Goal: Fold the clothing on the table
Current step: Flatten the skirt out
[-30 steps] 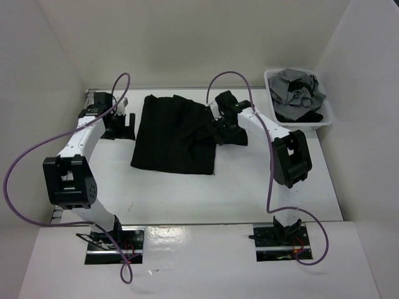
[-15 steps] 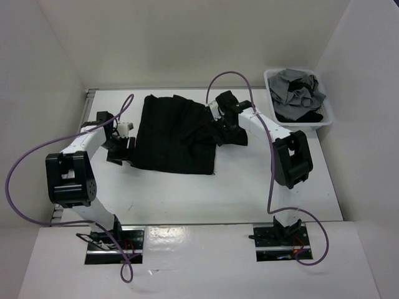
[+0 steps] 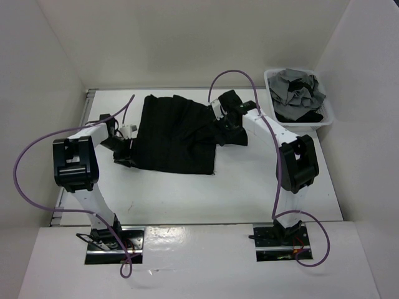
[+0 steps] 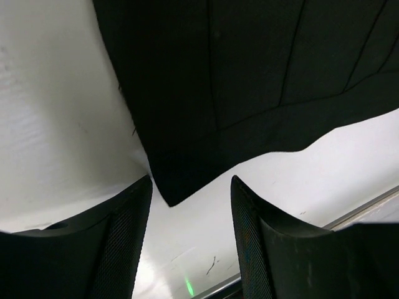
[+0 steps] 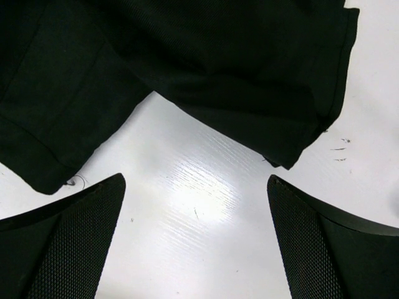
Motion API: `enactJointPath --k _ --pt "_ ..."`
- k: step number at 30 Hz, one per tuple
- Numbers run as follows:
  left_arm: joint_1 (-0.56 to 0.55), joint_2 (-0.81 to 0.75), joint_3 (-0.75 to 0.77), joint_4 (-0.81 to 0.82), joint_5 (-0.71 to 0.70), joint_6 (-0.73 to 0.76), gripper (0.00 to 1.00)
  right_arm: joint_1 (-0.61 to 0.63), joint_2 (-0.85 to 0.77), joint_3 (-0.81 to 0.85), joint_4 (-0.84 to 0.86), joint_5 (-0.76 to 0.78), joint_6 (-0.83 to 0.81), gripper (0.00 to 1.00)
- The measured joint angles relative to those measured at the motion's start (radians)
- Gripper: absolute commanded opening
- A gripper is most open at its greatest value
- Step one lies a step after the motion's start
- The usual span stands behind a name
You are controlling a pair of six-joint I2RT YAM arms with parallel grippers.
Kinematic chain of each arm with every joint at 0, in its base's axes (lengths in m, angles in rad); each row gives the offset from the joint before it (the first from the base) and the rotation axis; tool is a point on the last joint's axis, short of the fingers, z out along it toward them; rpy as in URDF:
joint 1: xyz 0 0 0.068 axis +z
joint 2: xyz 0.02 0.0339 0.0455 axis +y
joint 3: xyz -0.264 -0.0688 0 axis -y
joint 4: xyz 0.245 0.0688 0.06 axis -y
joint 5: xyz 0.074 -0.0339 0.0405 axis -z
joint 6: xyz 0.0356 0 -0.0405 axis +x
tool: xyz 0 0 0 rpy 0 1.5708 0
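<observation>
Straddling the near left corner of the clothing [image 4: 249,62], the left fingers [image 4: 118,249] stand partly apart. The pointed black corner lies in the gap between them, neither finger visibly pinches it, and nothing is held. White tabletop [image 4: 56,124] shows on both sides of that corner.

The right fingers [image 5: 75,243] are spread wide and grip nothing. Bare tabletop lies between them, and just beyond their tips two hemmed flaps of the black fabric meet in a notch.

Seen from above, the clothing lies spread over the far middle of the tabletop, with faint ribs running down it. Its left part is fairly flat, and its right side is bunched and uneven. The left arm [image 3: 81,140] reaches in at the garment's near left edge, and the right arm [image 3: 268,128] comes in at its right side.

A white basket [image 3: 269,84] sits at the far right corner, well apart from the clothing, holding a grey garment [image 3: 296,87]. A purple cable [image 3: 37,149] loops from each arm.
</observation>
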Motion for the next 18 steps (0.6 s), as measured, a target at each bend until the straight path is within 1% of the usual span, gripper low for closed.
enactJointPath --k 4,5,6,9,10,13,15,18 --pt "0.000 0.013 0.009 0.012 0.030 0.000 0.59 0.000 0.000 -0.008 0.000 0.003 0.000 0.98" --pt "0.001 0.016 0.011 0.013 0.039 0.000 0.55 0.000 0.000 -0.011 0.000 0.003 0.000 0.98" --pt "0.003 0.020 0.013 0.012 0.047 -0.001 0.55 0.000 0.000 -0.014 0.000 0.003 0.000 0.98" --pt "0.013 0.035 0.019 0.017 0.066 0.010 0.43 0.000 0.000 -0.019 -0.001 0.003 0.000 0.98" --pt "0.015 0.040 0.020 0.019 0.072 0.017 0.33 0.000 0.000 -0.019 -0.001 0.003 0.000 0.98" --pt "0.027 0.055 0.020 0.024 0.086 0.021 0.15 0.000 0.000 -0.023 0.002 0.003 0.000 0.98" --pt "0.033 0.065 0.020 0.024 0.098 0.020 0.00 0.000 0.000 -0.029 0.003 0.003 0.000 0.98" --pt "0.039 0.067 0.020 0.026 0.103 0.023 0.00 0.000 0.000 -0.038 0.005 0.002 0.000 0.96"
